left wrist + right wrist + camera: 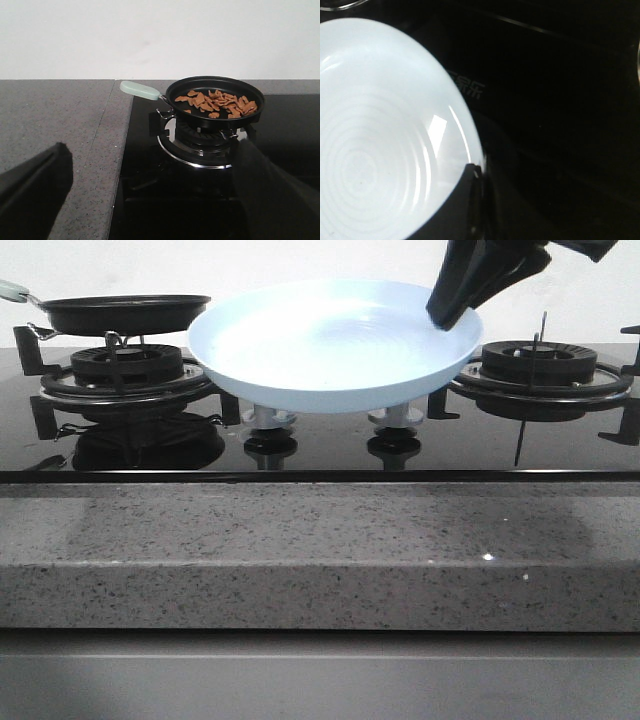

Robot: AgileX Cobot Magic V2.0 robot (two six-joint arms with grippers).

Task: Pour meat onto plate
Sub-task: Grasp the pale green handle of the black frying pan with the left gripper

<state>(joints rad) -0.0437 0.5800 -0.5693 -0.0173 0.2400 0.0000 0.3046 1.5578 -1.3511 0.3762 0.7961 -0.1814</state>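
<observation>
Glossy black glass stove, grey stone counter, plain white wall

A black frying pan [125,312] with a pale green handle [140,90] sits on the left cast-iron burner [125,370], well left of the claw. The right burner [540,365] sits just below it. Two silver knobs [268,420] stand between them, and the speckled grey stone counter [320,550] runs along the front.
</observation>
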